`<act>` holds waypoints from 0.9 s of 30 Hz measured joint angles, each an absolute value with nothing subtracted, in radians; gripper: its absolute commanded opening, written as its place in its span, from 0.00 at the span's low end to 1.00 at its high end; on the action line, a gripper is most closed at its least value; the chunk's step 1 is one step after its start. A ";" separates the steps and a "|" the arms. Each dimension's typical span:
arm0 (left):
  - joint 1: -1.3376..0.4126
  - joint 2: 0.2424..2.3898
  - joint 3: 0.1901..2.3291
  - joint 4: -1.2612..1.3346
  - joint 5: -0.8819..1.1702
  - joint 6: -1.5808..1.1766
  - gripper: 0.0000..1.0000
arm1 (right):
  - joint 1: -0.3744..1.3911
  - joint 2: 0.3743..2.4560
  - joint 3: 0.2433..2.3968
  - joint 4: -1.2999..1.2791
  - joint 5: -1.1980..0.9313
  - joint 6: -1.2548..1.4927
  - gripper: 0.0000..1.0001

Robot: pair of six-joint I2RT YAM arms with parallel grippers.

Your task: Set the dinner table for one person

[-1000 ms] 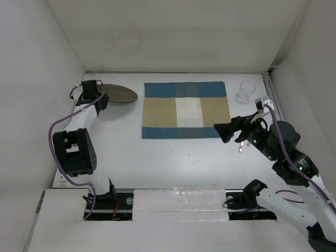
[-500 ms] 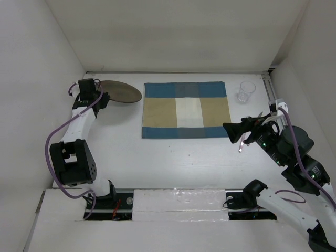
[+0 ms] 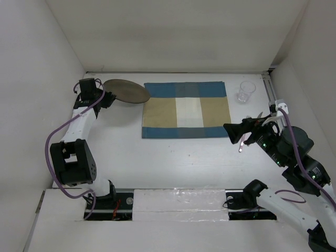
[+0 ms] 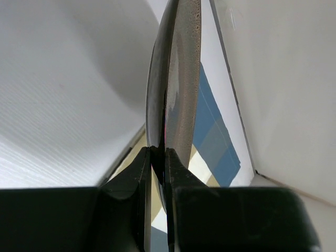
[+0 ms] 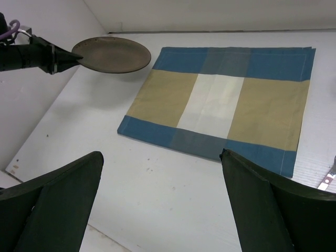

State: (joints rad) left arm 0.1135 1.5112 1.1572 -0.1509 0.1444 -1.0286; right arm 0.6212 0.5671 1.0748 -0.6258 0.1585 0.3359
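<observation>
My left gripper point(image 3: 103, 97) is shut on the rim of a dark brown-grey plate point(image 3: 126, 91) and holds it above the white dinner table point(image 3: 157, 157), its right edge over the placemat's left border. The left wrist view shows the plate point(image 4: 181, 79) edge-on between my shut fingers point(image 4: 134, 178). The right wrist view shows the plate point(image 5: 112, 54) too. The blue-and-tan patchwork placemat point(image 3: 186, 109) lies flat at mid-table. My right gripper point(image 3: 231, 131) is open and empty, right of the placemat's near right corner. Cutlery point(image 3: 244, 137) lies on the table under the right arm.
A clear glass point(image 3: 244, 91) stands at the far right of the table. White walls enclose the table at left, back and right. A cutlery tip point(image 5: 328, 178) shows at the right edge of the right wrist view.
My left gripper has carried the plate to the right, from the far left corner toward the placemat's left edge. The right arm drew back to the right, then held still.
</observation>
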 measured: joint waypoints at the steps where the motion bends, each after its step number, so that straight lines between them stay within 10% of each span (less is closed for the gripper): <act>1: 0.113 1.511 1.155 -0.145 0.159 -1.029 0.00 | 0.621 0.567 1.075 -0.626 0.158 0.336 1.00; 27: -0.187 1.870 1.137 0.533 0.587 -1.203 0.00 | 0.621 0.593 1.108 -0.631 0.200 0.323 1.00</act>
